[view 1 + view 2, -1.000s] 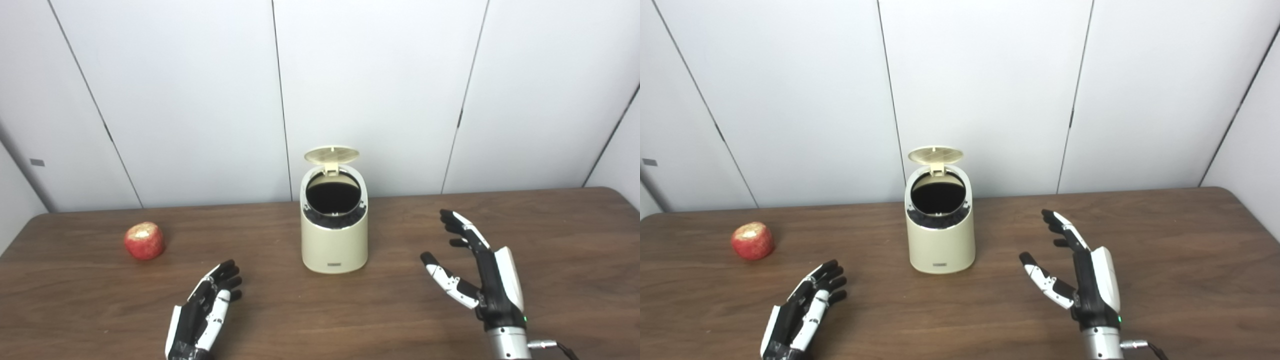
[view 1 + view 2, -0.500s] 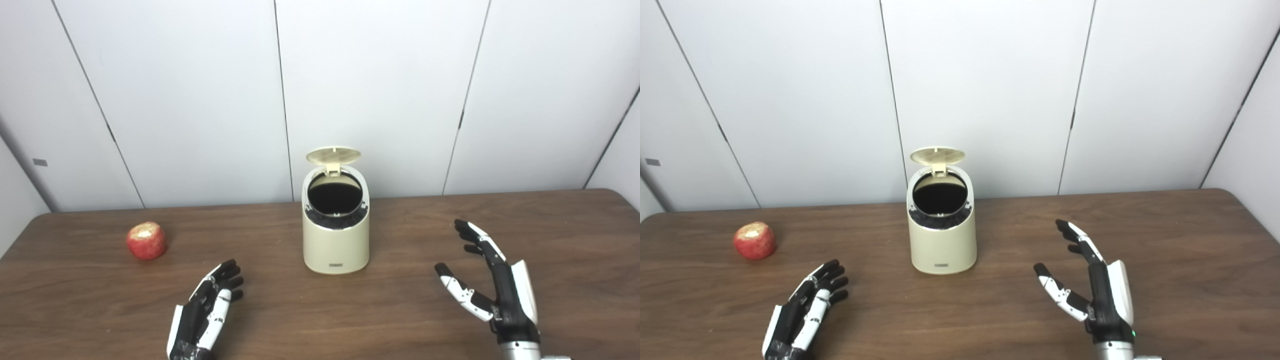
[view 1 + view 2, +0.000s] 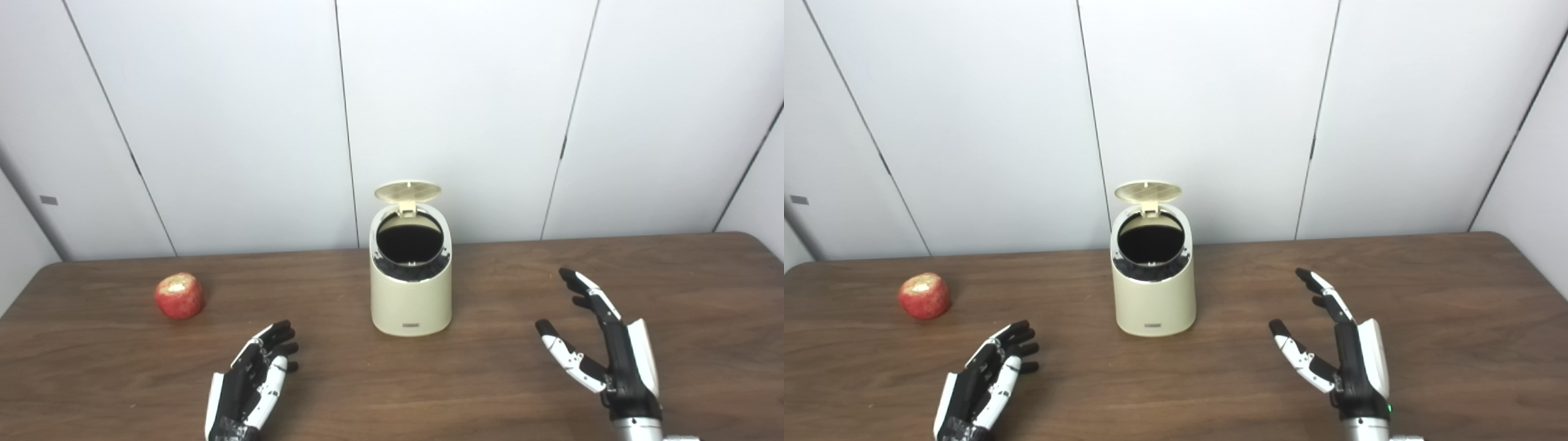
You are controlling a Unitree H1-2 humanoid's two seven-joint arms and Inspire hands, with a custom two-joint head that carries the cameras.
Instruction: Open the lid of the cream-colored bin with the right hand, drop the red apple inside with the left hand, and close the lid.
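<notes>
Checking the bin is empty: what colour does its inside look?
The inside of the bin looks black, nothing visible in it; clearest in the left eye view.

A dark brown wooden table [image 3: 551, 404] with visible grain fills the near part of the scene and runs out of view at the left, right and near edges; its far right corner is rounded. Behind it, along the far side, stands a wall of plain white panels [image 3: 459, 110] divided by thin dark seams, some upright and some slanting. On the far left panel sits a small grey rectangular plate [image 3: 48, 199].
</notes>
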